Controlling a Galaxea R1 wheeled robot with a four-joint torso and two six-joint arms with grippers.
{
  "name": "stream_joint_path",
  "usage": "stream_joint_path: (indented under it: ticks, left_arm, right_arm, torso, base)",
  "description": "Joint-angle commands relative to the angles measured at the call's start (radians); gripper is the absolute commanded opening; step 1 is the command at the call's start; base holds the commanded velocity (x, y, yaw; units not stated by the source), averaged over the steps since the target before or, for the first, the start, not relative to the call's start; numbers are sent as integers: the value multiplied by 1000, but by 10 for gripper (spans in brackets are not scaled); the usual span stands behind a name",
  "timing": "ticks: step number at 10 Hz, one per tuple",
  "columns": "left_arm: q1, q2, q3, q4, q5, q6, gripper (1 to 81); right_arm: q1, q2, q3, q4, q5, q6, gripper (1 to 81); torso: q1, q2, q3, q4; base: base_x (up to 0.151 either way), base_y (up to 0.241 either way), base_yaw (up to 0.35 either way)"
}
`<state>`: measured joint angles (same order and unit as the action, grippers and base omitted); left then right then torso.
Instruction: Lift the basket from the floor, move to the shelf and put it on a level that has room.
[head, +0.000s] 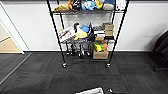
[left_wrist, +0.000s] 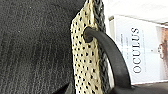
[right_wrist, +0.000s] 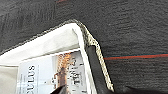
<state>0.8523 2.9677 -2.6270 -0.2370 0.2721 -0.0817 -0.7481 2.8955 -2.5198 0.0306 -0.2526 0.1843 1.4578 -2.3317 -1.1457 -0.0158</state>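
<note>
The basket sits at the near edge of the head view on the dark carpet floor, a white box inside its cloth lining. Whether either pincer is open or closed, I cannot tell. Farther off, the black wire shelf stands against the wall, toys and boxes on its tiers.

Soft toys in blue and yellow lie in a row high up, and below them a blue and yellow plush figure sits beside a white printed box that leans tilted. To the other side of the figure there is a stack of small brown cardboard boxes, and lower down a bigger cardboard box with something green in it. A white box printed OCULUS lies on white cloth, a white wall stands behind all, and a red line crosses the dark carpet.
</note>
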Motion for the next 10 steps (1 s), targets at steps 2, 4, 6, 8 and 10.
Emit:
stream_joint_path:
  ticks: [2, 4, 6, 8, 10]
  left_arm:
    - [-94, -15, 1, -10, 53, 0, 811]
    - [-92, -16, 1, -10, 50, 0, 811]
    - [-95, -15, 1, -11, 36, 0, 811]
    - [-94, -11, 1, -10, -25, 0, 811]
    - [-98, -11, 1, -11, -83, 0, 811]
  right_arm:
    - [130, -8, -17, 22, -8, 3, 811]
    - [137, -10, -19, 20, -5, 4, 811]
    - [135, -8, -33, 22, 19, 6, 811]
    - [124, -3, -32, 22, 74, 11, 811]
    - [123, -2, -31, 25, 114, 14, 811]
  torso:
    - [3, -5, -96, 0]
    - [10, -13, -39, 0]
    - [11, -14, -75, 0]
    - [11, -15, -83, 0]
    - [11, -15, -83, 0]
  base:
    - [0, 0, 0]
    - [0, 0, 0]
    - [0, 0, 0]
    - [0, 0, 0]
    - [0, 0, 0]
